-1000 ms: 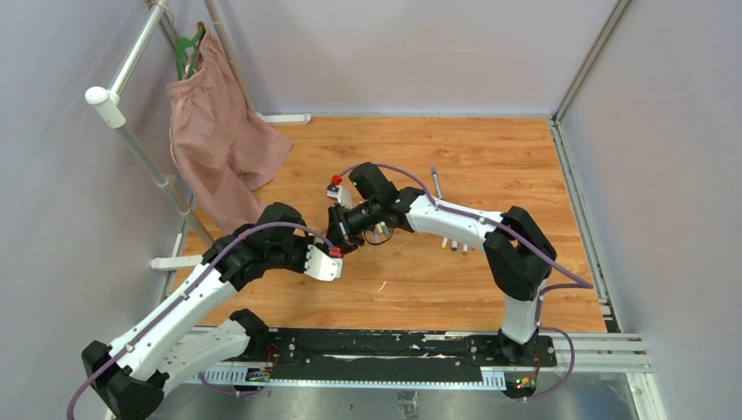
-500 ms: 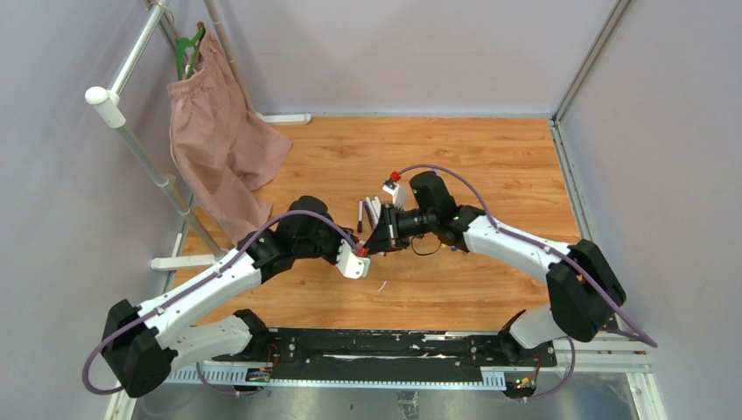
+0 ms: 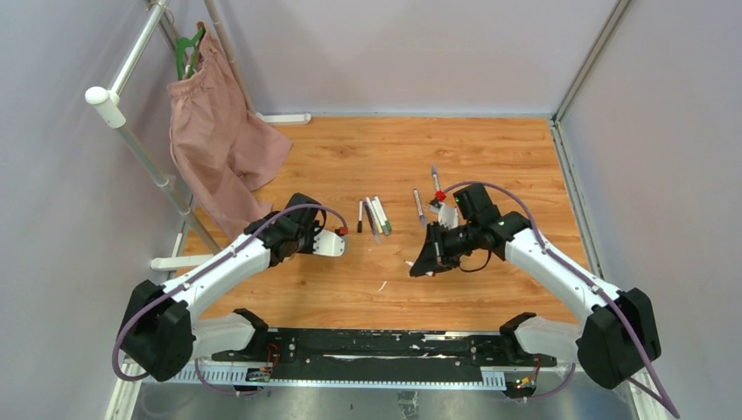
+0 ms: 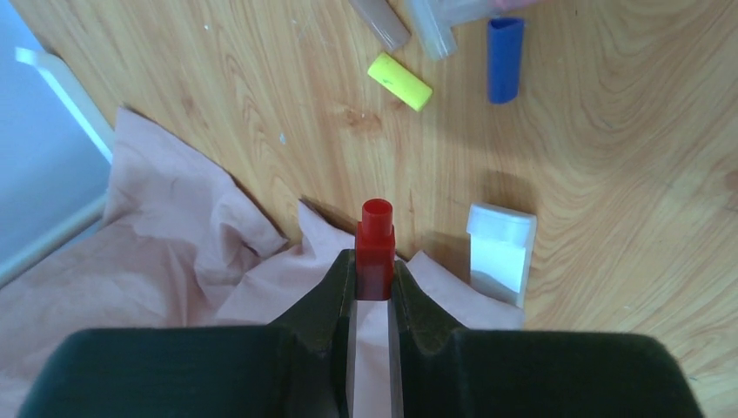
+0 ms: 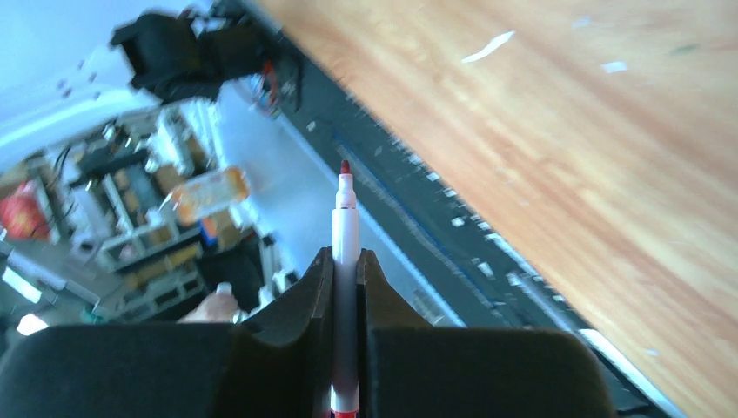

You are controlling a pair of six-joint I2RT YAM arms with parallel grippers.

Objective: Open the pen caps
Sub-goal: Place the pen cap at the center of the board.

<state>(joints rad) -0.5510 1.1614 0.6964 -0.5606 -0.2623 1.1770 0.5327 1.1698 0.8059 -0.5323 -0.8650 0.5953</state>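
My left gripper (image 4: 376, 272) is shut on a small red pen cap (image 4: 376, 235), which sticks out past the fingertips above the edge of a pink cloth (image 4: 174, 261). Loose caps lie on the wood ahead of it: a yellow one (image 4: 399, 81), a blue one (image 4: 506, 59) and a clear white one (image 4: 500, 252). My right gripper (image 5: 345, 261) is shut on a white pen (image 5: 345, 218) whose bare red tip points away from the table. In the top view the left gripper (image 3: 338, 235) and the right gripper (image 3: 420, 262) hang well apart.
Several pens (image 3: 374, 214) lie on the wooden table between the grippers, with more behind (image 3: 418, 206). Pink shorts (image 3: 219, 140) hang from a metal rack (image 3: 131, 74) at the left and drape onto the table. A black rail (image 3: 394, 346) runs along the near edge.
The two grippers were together a second ago. They have drawn apart, the left going left with the red cap, the right swinging right and nearer with the uncapped pen.
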